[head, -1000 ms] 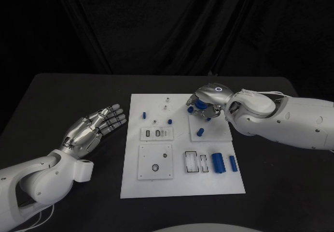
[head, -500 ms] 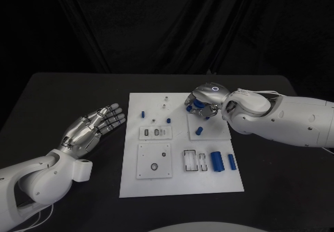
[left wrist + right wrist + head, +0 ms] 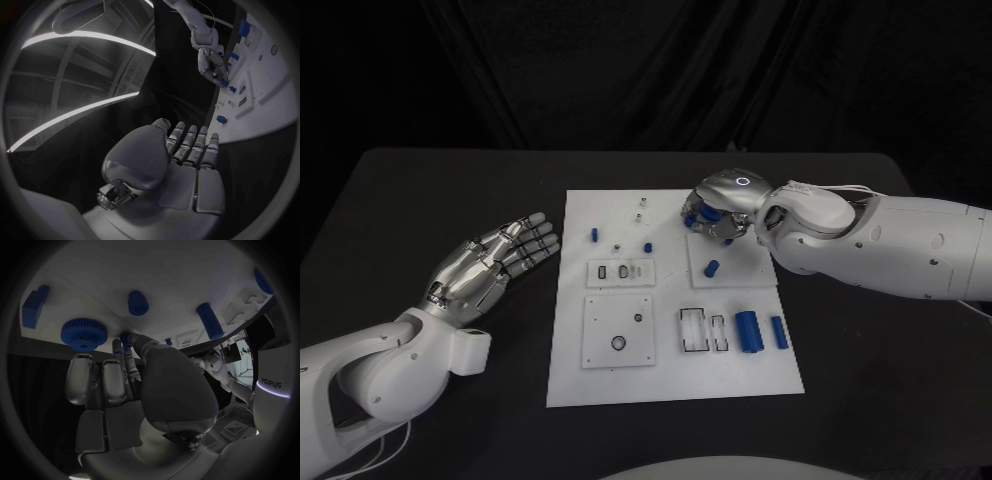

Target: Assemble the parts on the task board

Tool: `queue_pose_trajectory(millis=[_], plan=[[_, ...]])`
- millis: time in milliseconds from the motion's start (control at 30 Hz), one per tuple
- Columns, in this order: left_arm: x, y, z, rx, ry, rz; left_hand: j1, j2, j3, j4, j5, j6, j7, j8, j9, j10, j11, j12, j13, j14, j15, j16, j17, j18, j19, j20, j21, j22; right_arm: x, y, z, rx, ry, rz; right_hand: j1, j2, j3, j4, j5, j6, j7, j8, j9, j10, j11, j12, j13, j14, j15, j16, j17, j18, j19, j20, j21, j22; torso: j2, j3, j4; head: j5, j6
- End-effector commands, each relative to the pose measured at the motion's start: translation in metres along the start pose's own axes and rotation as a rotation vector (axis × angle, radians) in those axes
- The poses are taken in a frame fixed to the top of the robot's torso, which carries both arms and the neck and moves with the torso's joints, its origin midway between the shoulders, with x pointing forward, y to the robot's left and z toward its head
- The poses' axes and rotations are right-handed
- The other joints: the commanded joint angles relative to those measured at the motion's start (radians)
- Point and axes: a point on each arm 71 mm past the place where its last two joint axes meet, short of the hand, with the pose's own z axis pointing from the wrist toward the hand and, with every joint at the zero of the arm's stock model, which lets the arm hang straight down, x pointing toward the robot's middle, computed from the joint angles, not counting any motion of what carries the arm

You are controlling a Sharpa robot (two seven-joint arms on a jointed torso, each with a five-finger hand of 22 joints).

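The white task board (image 3: 675, 380) lies in the middle of the black table. My right hand (image 3: 720, 214) hovers over the board's far right part, fingers curled down, its thumb and a finger closed on a small blue part (image 3: 125, 336). A blue gear (image 3: 83, 333) sits on the board beside those fingertips (image 3: 119, 347). Two short blue pegs (image 3: 596, 235) (image 3: 648, 246) stand on the board's left half, and another blue piece (image 3: 714, 268) lies below the hand. My left hand (image 3: 495, 262) is held open above the table, left of the board, holding nothing.
A thick blue cylinder (image 3: 749, 331) and a blue bar (image 3: 779, 332) lie side by side at the board's right, next to slotted openings (image 3: 704, 333). Two raised white plates (image 3: 623, 274) (image 3: 620, 333) with holes occupy the board's left half. Bare table surrounds the board.
My right hand has stayed in the same place over the board's top. The left hand has stayed where it was.
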Motion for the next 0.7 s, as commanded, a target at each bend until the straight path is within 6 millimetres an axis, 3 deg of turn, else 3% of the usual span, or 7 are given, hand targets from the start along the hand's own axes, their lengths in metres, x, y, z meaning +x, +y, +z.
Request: queue_pose_trajectory(millis=[33, 133, 167, 233, 433, 533, 700], plan=[[0.001, -0.016, -0.001, 0.234, 0.015, -0.015, 0.000, -0.007, 0.005, -0.002, 0.004, 0.007, 0.010, 0.006, 0.001, -0.002, 0.007, 0.005, 0.001, 0.002, 0.006, 0.007, 0.001, -0.015, 0.008, -0.002, 0.004, 0.000, 0.001, 0.002, 0.000, -0.018, -0.034, 0.003, 0.000, 0.014, 0.002, -0.003, -0.007, 0.024, -0.004, 0.016, 0.014, 0.019, -0.007, 0.007, 0.003, 0.010, -0.011, -0.002, 0.001, -0.010, 0.003, -0.008, -0.001, 0.003, 0.000, 0.0000, -0.0002, 0.002, -0.002], [0.001, -0.016, -0.001, 0.234, 0.014, -0.015, 0.000, -0.007, 0.005, -0.002, 0.004, 0.007, 0.010, 0.006, 0.001, -0.002, 0.007, 0.005, 0.001, 0.002, 0.006, 0.007, 0.001, -0.015, 0.008, -0.002, 0.004, 0.000, 0.000, 0.004, 0.001, -0.034, -0.052, 0.005, -0.002, 0.024, -0.008, -0.006, -0.018, 0.060, -0.010, 0.041, 0.035, 0.055, -0.021, 0.019, 0.006, 0.011, -0.022, -0.002, 0.003, -0.010, 0.004, -0.018, 0.000, 0.006, 0.000, -0.0002, -0.0003, 0.004, -0.002], [0.001, -0.016, -0.001, 0.233, 0.015, -0.015, 0.000, -0.007, 0.005, -0.002, 0.004, 0.007, 0.010, 0.006, 0.001, -0.002, 0.007, 0.005, 0.001, 0.002, 0.006, 0.007, 0.001, -0.015, 0.008, -0.002, 0.004, 0.000, 0.000, 0.005, 0.001, -0.039, -0.060, 0.007, -0.003, 0.029, -0.019, -0.010, -0.025, 0.099, -0.020, 0.068, 0.056, 0.098, -0.034, 0.036, 0.013, 0.013, -0.034, -0.002, 0.006, -0.011, 0.006, -0.025, 0.001, 0.009, 0.000, -0.0003, -0.0002, 0.005, 0.001], [0.001, -0.016, -0.002, 0.232, 0.015, -0.016, -0.001, -0.009, 0.010, -0.002, 0.004, 0.009, 0.011, 0.007, 0.001, -0.001, 0.009, 0.007, 0.002, 0.002, 0.006, 0.008, 0.001, -0.015, 0.008, -0.002, 0.004, -0.001, -0.002, 0.006, 0.000, -0.047, -0.078, 0.018, -0.005, 0.034, -0.030, -0.013, -0.027, 0.105, -0.026, 0.081, 0.076, 0.118, -0.044, 0.034, 0.012, 0.014, -0.041, -0.004, 0.007, -0.012, 0.007, -0.036, 0.001, 0.012, 0.000, -0.0004, -0.0002, 0.004, 0.006], [-0.001, -0.017, -0.004, 0.231, 0.009, -0.012, -0.001, -0.009, 0.010, -0.002, 0.004, 0.009, 0.011, 0.007, 0.001, -0.001, 0.009, 0.007, 0.002, 0.002, 0.006, 0.008, 0.001, -0.015, 0.008, -0.002, 0.004, -0.001, -0.014, 0.010, 0.003, -0.056, -0.124, 0.042, -0.007, 0.033, -0.037, -0.014, -0.030, 0.107, -0.031, 0.091, 0.093, 0.136, -0.048, 0.030, 0.011, 0.016, -0.046, -0.004, 0.011, -0.013, 0.010, -0.042, 0.002, 0.017, 0.000, -0.0008, -0.0009, -0.002, 0.014], [-0.001, -0.017, -0.005, 0.229, 0.004, -0.012, -0.002, -0.009, 0.012, -0.002, 0.005, 0.009, 0.012, 0.007, 0.001, 0.000, 0.009, 0.008, 0.002, 0.002, 0.006, 0.009, 0.001, -0.015, 0.009, -0.002, 0.005, 0.000, -0.025, 0.014, 0.011, -0.067, -0.138, 0.037, -0.010, 0.032, -0.039, -0.013, -0.036, 0.107, -0.032, 0.094, 0.100, 0.139, -0.049, 0.025, 0.010, 0.016, -0.047, -0.005, 0.009, -0.013, 0.010, -0.043, 0.001, 0.016, -0.003, -0.0008, -0.0035, 0.003, 0.013], [-0.001, -0.017, -0.005, 0.227, 0.002, -0.015, -0.002, -0.010, 0.014, -0.002, 0.005, 0.013, 0.012, 0.008, 0.002, 0.002, 0.010, 0.011, 0.002, 0.002, 0.006, 0.010, 0.001, -0.016, 0.009, -0.003, 0.005, 0.000, -0.038, 0.023, 0.032, -0.089, -0.145, 0.018, -0.012, 0.034, -0.041, -0.010, -0.049, 0.100, -0.033, 0.095, 0.111, 0.137, -0.048, 0.011, 0.005, 0.016, -0.046, -0.008, 0.007, -0.013, 0.010, -0.044, -0.001, 0.016, -0.001, 0.0003, -0.0017, 0.005, 0.019]])
